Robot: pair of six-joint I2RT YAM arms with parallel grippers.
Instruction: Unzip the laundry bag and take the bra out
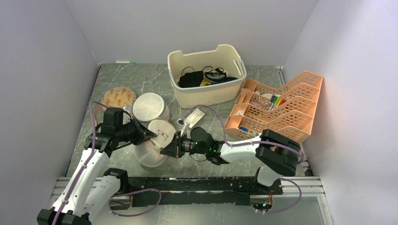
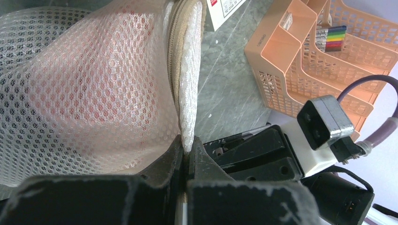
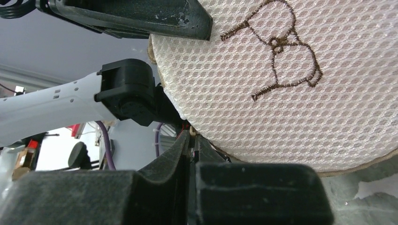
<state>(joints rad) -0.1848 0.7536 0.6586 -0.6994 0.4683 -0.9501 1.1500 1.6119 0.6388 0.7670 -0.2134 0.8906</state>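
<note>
The laundry bag (image 1: 158, 133) is held up off the table between my grippers, its beige face with the black glasses-like mark (image 3: 281, 47) turned to the right wrist camera. My left gripper (image 1: 149, 135) is shut on a fold of the bag's white mesh rim (image 2: 190, 93) beside the closed zip (image 2: 174, 61). Pink fabric (image 2: 80, 79) shows through the mesh. My right gripper (image 1: 165, 151) is shut on a small beige tab at the bag's edge (image 3: 192, 133), probably the zip pull.
A plain white round mesh bag (image 1: 149, 105) and a patterned round bag (image 1: 118, 97) lie behind the left arm. A cream basket (image 1: 206, 77) with dark items stands at the back. An orange organiser (image 1: 277, 108) is on the right. A white label (image 1: 195, 116) lies mid-table.
</note>
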